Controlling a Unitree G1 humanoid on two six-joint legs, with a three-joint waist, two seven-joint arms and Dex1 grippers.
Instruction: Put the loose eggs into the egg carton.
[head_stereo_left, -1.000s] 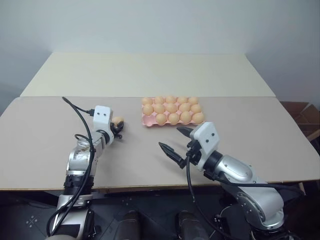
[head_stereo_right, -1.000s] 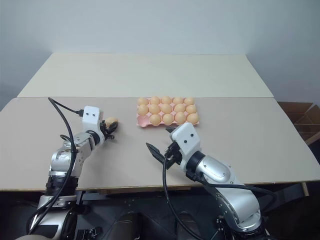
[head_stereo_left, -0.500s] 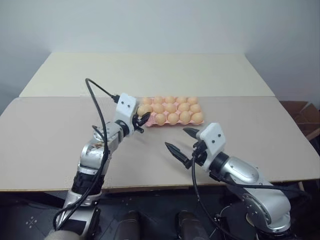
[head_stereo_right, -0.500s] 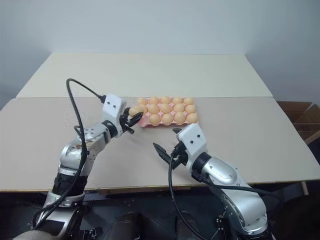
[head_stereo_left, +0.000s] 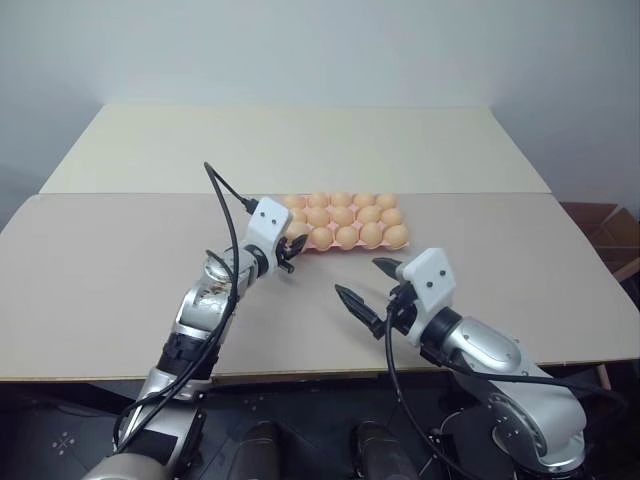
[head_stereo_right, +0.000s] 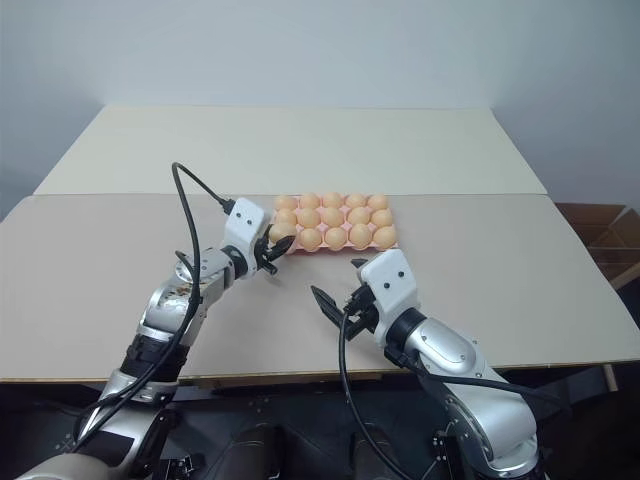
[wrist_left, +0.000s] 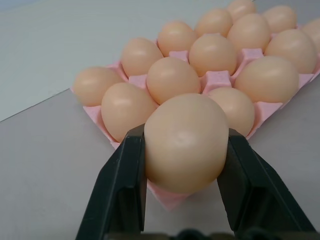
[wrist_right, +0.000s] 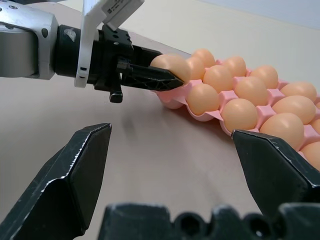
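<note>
the left gripper (wrist_left: 186, 150) has its jaws clenched on one egg (wrist_left: 186, 142), which sits between the two black fingers and is lifted off the tabletop (head_stereo_left: 110, 260). just in front of these jaws is the near-left corner of the egg carton (wrist_left: 170, 196). the held egg hangs over this corner, and the cup under it seems to be the one that is not filled, but the egg itself hides it. the other cups that can be seen all hold eggs.

the right gripper (head_stereo_left: 365, 288) has its jaws released wide and holds nothing; it hovers above the tabletop, near the front edge of the carton but apart from it.

what could go wrong, in my judgement:
- the egg is smooth and round, so it may slip or turn between the fingers if the grip loosens too early.
- if the jaws open while the egg is over the carton's rim and not over the cup, it may roll off onto the tabletop.
- the neighbour eggs are very close to the jaws; when the fingers go down or spread, they may knock one or push the light carton away.
- pressing down too much may crack the egg.
</note>
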